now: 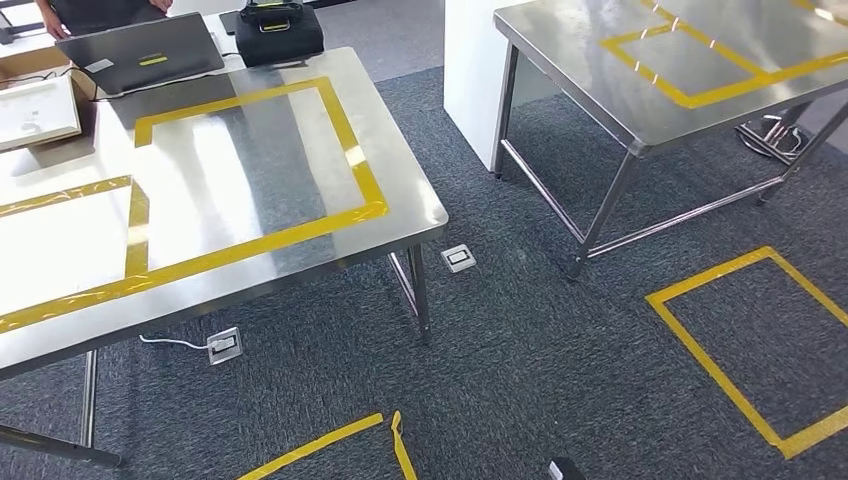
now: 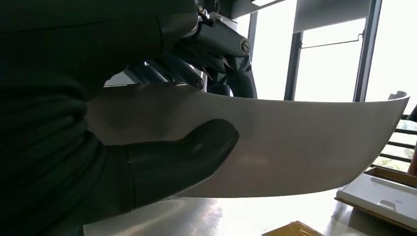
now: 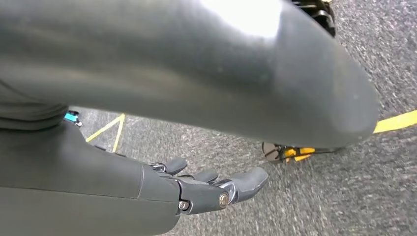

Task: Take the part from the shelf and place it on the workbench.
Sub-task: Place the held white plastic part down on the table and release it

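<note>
The left hand (image 2: 162, 123) grips the pale curved sheet-metal part (image 2: 305, 142), thumb pressed on its near face and fingers (image 2: 177, 73) behind its upper edge; the right hand (image 3: 206, 189) hangs over dark grey carpet (image 3: 344, 196), fingers apart and holding nothing. Judged from this, pickup from the shelf is complete and placement remains. The stainless-steel workbench marked with yellow tape rectangles (image 1: 400, 170) lies ahead, so the part must be lowered onto it and released.
</note>
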{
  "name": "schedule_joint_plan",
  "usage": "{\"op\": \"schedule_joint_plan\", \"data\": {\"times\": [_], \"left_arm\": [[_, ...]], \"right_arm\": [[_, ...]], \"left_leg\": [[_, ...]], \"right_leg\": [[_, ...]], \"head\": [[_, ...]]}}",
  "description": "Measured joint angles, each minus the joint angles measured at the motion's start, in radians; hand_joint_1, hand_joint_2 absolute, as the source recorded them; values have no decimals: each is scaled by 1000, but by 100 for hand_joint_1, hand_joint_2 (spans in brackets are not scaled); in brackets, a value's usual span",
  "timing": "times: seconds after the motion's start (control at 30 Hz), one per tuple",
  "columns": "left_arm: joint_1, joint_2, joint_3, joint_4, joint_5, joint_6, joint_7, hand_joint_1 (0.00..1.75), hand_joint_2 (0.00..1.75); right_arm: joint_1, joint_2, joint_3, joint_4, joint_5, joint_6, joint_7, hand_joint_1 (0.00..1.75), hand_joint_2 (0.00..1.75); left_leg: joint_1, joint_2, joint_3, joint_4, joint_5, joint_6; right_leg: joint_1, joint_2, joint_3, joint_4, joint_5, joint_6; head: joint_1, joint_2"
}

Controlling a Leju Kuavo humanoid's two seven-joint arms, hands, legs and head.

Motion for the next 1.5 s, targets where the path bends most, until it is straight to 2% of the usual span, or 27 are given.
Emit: {"op": "schedule_joint_plan", "data": {"times": [0.07, 0.1, 0.17, 0.3, 0.33, 0.4, 0.43, 0.47, 0.5, 0.53, 0.57, 0.63, 0.67, 0.8, 0.87, 0.93, 0.97, 1.0, 1.07, 1.13, 1.17, 1.27, 1.33, 1.37, 1.43, 1.47, 1.5], "left_arm": [[-1, -1, 0, 0, -1, -1, -1, 175, 175], [-2, -1, 0, 1, -1, -1, -1, 175, 175], [-1, -2, 0, 1, 1, 1, -3, 175, 175], [8, -2, 0, 1, 7, 9, -7, 175, 175], [8, -2, 0, 0, 9, 10, -7, 175, 175], [12, -2, 0, 0, 10, 11, -7, 175, 175], [15, -2, 0, 0, 10, 12, -7, 175, 175], [18, -2, 0, 0, 10, 12, -7, 175, 175], [20, -2, 0, 0, 10, 12, -7, 175, 175], [21, -2, 0, 0, 10, 12, -7, 175, 175], [22, -2, 0, -1, 10, 12, -7, 175, 175], [21, -2, 0, -2, 10, 12, -6, 175, 175], [21, -1, 0, -2, 10, 12, -6, 175, 175], [23, 5, 0, -3, 10, 12, -6, 175, 175], [23, 8, 0, -3, 10, 13, -5, 175, 175], [25, 8, 0, -2, 10, 13, -4, 175, 175], [28, 8, 0, -1, 10, 13, -4, 175, 175], [30, 8, 0, 0, 10, 13, -4, 175, 175], [30, 8, 0, 1, 9, 13, -4, 175, 175], [27, 9, 0, 1, 9, 13, -4, 175, 175], [27, 9, 0, 1, 8, 13, -3, 175, 175], [29, 10, 0, 1, 7, 12, -3, 175, 175], [28, 11, 0, 0, 7, 12, -4, 175, 175], [27, 11, 0, -1, 7, 12, -4, 175, 175], [27, 12, 0, -1, 7, 12, -5, 175, 175], [27, 11, 0, -1, 7, 12, -6, 175, 175], [28, 10, 0, -1, 7, 11, -7, 175, 175]], "right_arm": [[1, 0, 0, 0, 0, 0, 0, 0, 0], [0, 0, 0, 0, 0, 0, 0, 0, 0], [-1, -1, 0, 0, 0, 1, -1, 0, 0], [-1, -1, -1, 0, 3, 2, 0, 0, 0], [-1, -1, -1, 0, 3, 2, 0, 0, 0], [-1, 0, -1, 0, 4, 2, 1, 0, 0], [0, 0, -1, 0, 4, 1, 1, 0, 0], [0, 0, -1, 0, 5, 1, 2, 0, 0], [1, 0, -1, 0, 6, 0, 2, 0, 0], [1, 0, -1, 0, 6, 0, 2, 0, 0], [1, 0, -1, 0, 6, 0, 2, 0, 0], [0, -1, -1, 0, 6, 0, 2, 0, 0], [-1, -1, -1, 0, 6, 0, 2, 0, 0], [-1, 0, 0, 0, 6, 0, 2, 0, 0], [-1, 0, 0, 0, 6, 0, 1, 0, 0], [-1, 0, -1, 0, 6, 0, 1, 0, 0], [-1, 0, -1, 0, 6, 0, 2, 0, 0], [0, 0, -1, 0, 6, 0, 2, 0, 0], [0, 1, -1, 0, 6, 0, 3, 0, 0], [-1, 1, -1, 0, 6, 0, 2, 0, 0], [-1, 0, -1, 0, 6, -1, 3, 0, 0], [-2, 0, -1, 0, 7, -1, 3, 0, 0], [-2, 0, -1, 0, 8, -1, 3, 0, 0], [-2, 0, -1, 0, 8, -1, 3, 0, 0], [-2, 0, -1, 0, 9, -3, 3, 0, 0], [-1, 0, -1, 0, 9, -4, 3, 0, 0], [-1, 0, -1, 0, 10, -5, 3, 0, 0]], "left_leg": [[2, 3, 52, -123, 76, -1], [1, 4, 81, -185, 98, 1], [-4, 5, 108, -241, 104, 14], [-3, 2, 111, -245, 96, 45], [-2, 2, 113, -246, 95, 51], [-4, 2, 115, -245, 90, 59], [-6, 2, 116, -245, 88, 61], [-7, 2, 119, -245, 86, 62], [-8, 1, 122, -244, 83, 63], [-10, 0, 127, -244, 80, 62], [-10, 0, 132, -244, 77, 60], [-13, -2, 138, -244, 70, 52], [-14, -3, 139, -245, 68, 47], [-11, -2, 139, -236, 56, 24], [-8, -1, 99, -151, 15, 16], [-5, -1, 30, -25, -29, 7], [-3, -1, 6, 10, -32, 3], [0, 0, -1, 11, -16, 0], [4, 2, 40, -95, 59, -4], [4, 4, 93, -209, 103, -1], [2, 3, 105, -235, 107, 5], [-1, 0, 106, -241, 99, 31], [1, 0, 109, -243, 97, 45], [2, 1, 111, -244, 96, 51], [-1, 1, 113, -244, 92, 58], [-2, 1, 113, -244, 90, 59], [-3, 1, 114, -244, 89, 60]], "right_leg": [[-2, 0, 11, 5, -13, 8], [-1, 1, 14, 9, -19, 14], [1, 1, 13, 13, -27, 26], [2, 0, 0, 40, -48, 45], [1, 0, -21, 81, -68, 50], [0, 0, -92, 212, -120, 54], [1, 0, -129, 271, -135, 55], [1, 0, -153, 300, -131, 54], [1, 0, -158, 291, -108, 51], [3, 0, -143, 242, -69, 46], [5, 0, -114, 170, -26, 39], [11, 0, -63, 52, 18, 25], [14, -1, -51, 26, 21, 20], [11, -1, -32, 3, 21, 5], [5, -1, -19, -7, 23, -4], [4, -1, -13, -7, 18, -7], [4, -1, -10, -6, 15, -7], [3, -1, -5, -5, 10, -5], [0, -1, 5, 0, -1, 2], [0, 0, 8, 10, -14, 14], [2, 0, 6, 13, -18, 19], [5, 0, 3, 15, -23, 34], [3, 0, -11, 47, -44, 43], [2, 0, -34, 93, -67, 47], [0, 0, -108, 229, -120, 51], [0, 0, -142, 285, -133, 52], [0, 0, -161, 306, -126, 51]], "head": [[0, 0], [-1, 0], [0, 0], [3, 0], [4, 0], [6, 0], [6, 0], [7, 0], [7, 0], [7, 0], [7, 0], [7, 0], [7, 0], [5, 0], [2, 0], [1, 0], [1, 0], [1, 0], [1, 0], [-1, 0], [-1, 0], [2, 0], [3, 0], [5, 0], [7, 0], [7, 0], [7, 0]]}}
